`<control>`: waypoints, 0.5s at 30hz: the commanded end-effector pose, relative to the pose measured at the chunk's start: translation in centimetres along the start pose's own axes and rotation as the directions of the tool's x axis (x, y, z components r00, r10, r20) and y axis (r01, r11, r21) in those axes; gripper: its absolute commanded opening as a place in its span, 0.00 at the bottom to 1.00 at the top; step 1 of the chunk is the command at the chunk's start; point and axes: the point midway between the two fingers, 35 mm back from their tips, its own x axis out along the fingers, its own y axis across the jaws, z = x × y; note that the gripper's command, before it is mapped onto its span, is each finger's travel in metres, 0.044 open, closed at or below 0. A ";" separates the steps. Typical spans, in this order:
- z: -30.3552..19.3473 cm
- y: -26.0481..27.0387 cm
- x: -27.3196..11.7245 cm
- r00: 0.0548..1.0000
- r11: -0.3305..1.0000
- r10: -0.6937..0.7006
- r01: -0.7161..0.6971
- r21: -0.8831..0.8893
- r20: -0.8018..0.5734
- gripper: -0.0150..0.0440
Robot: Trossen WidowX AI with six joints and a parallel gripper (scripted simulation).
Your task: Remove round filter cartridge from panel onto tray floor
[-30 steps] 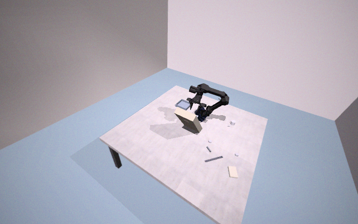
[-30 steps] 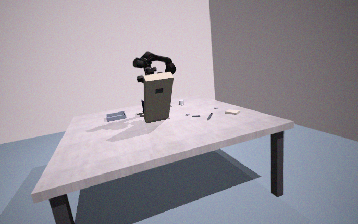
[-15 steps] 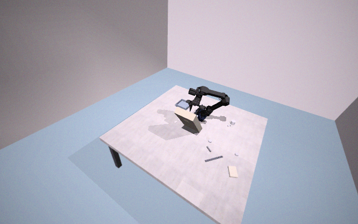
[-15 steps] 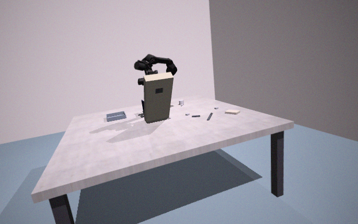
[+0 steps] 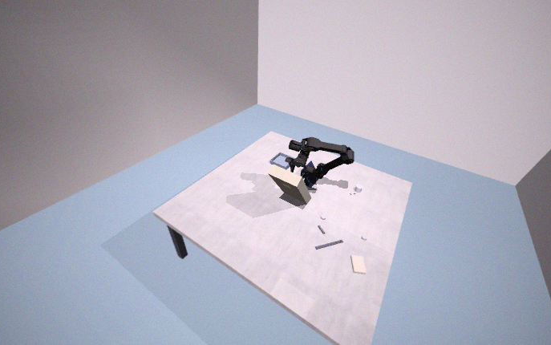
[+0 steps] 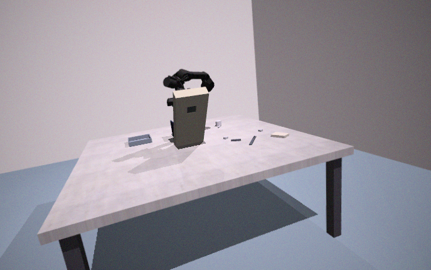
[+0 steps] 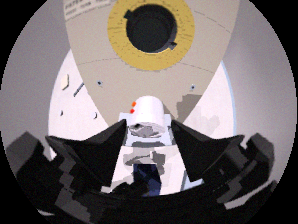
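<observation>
The beige service panel (image 5: 291,187) (image 6: 190,124) (image 7: 100,76) stands upright in the middle of the table. In the wrist view its face carries a yellow ring (image 7: 119,38) around a dark, empty round socket, which is recessed into the panel. My gripper (image 5: 291,164) (image 7: 149,122) is open and hangs in front of the panel face, a little away from the ring and below it. In the exterior view the panel hides most of it. A small white piece with red dots shows between the fingers, and I cannot tell what it is. The blue-grey tray (image 5: 273,161) (image 6: 139,142) lies on the table beside the panel.
A white cylinder (image 5: 358,188) (image 6: 218,124), a long grey bar (image 5: 329,245) (image 6: 252,140), a short grey bar (image 5: 321,229) (image 6: 235,139) and a beige block (image 5: 358,264) (image 6: 280,135) lie on the table's far side from the tray. The arm's blue base (image 5: 309,173) stands behind the panel.
</observation>
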 end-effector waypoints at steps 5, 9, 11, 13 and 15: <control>0.0 0.0 0.0 1.000 1.000 0.000 0.000 0.000 0.000 0.71; 0.0 0.0 0.0 1.000 1.000 0.000 0.000 0.000 0.000 0.67; 0.0 0.0 0.0 1.000 1.000 0.000 0.000 0.000 0.000 0.65; 0.0 0.0 0.0 1.000 1.000 0.000 0.000 0.000 0.000 0.62; 0.0 0.0 0.0 1.000 1.000 0.000 0.000 0.000 0.000 0.60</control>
